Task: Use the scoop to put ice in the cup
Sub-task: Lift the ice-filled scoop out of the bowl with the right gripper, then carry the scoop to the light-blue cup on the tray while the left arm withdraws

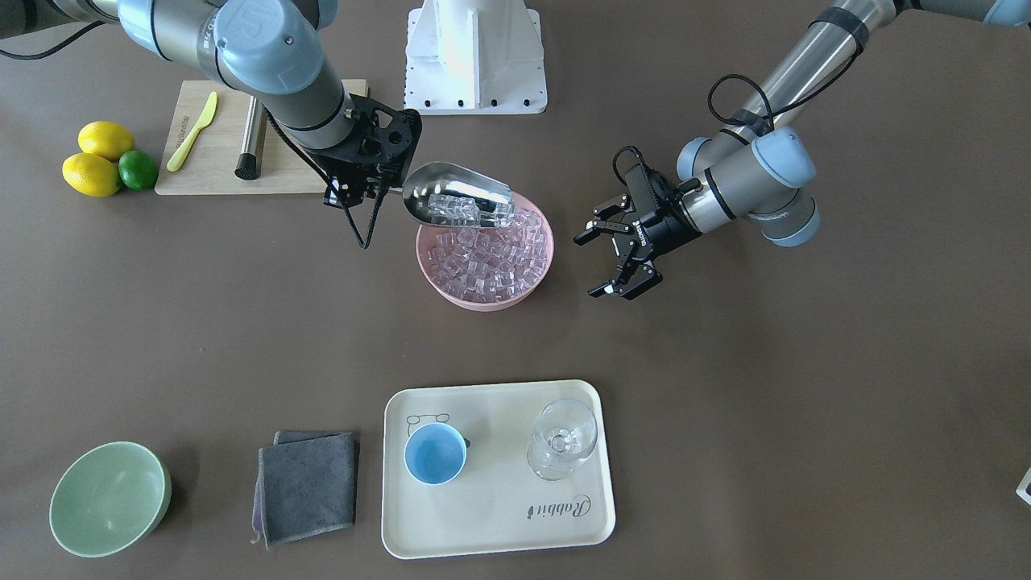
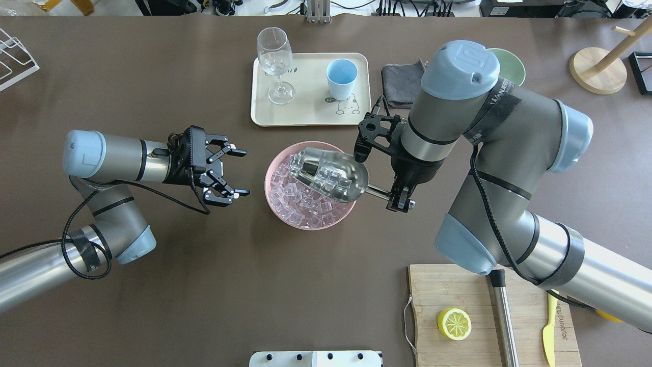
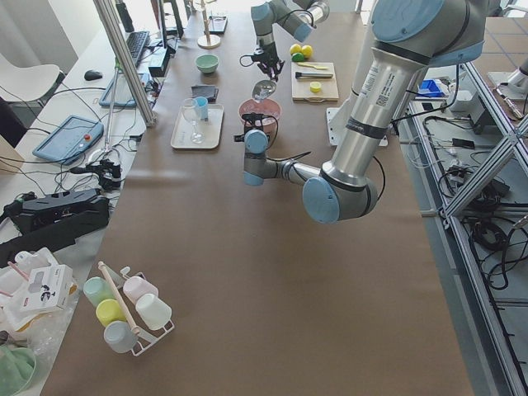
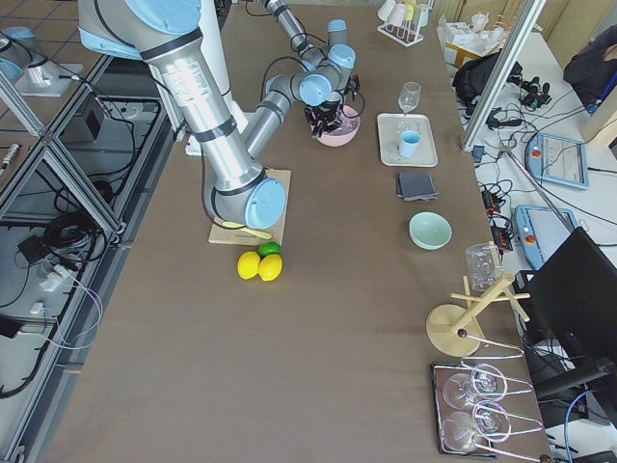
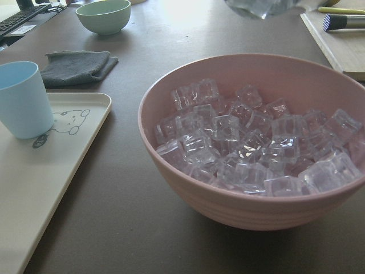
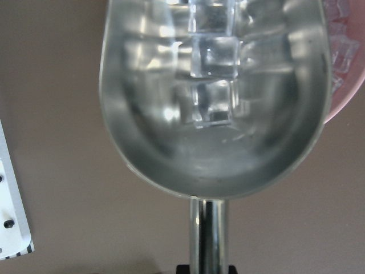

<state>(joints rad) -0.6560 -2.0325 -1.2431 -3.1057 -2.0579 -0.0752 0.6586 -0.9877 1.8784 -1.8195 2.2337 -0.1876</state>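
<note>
Exterior front-facing view: my right hand (image 1: 385, 192) is closed on the straight handle of the scoop (image 1: 455, 197). It hangs above the pink bowl (image 1: 483, 304) with a few cubes of ice (image 1: 467, 209) in its trough. My left hand (image 1: 590, 266) is spread wide and empty just beside the bowl. The cup (image 1: 435, 453) stands on the cream tray (image 1: 499, 515), well apart from the bowl, with the wine glass (image 1: 564, 439) near it.

Overhead exterior view: I judge the steel scoop stiff and the load light. The cubes look slick and loose, so I must carry the trough level or they will slide out of its open mouth. The handle end is the right place to hold. Bare tabletop (image 2: 204, 280) lies between bowl and tray. The glass, tall and fragile, stands left of the cup, and I want to pass clear of it.

Left wrist-mounted view: the cup sits near the tray's edge. It looks light enough to tip if bumped, and its mouth seems narrow for the scoop.

Right wrist-mounted view: the cubes lie toward the mouth, and the back of the trough by the handle is bare.
</note>
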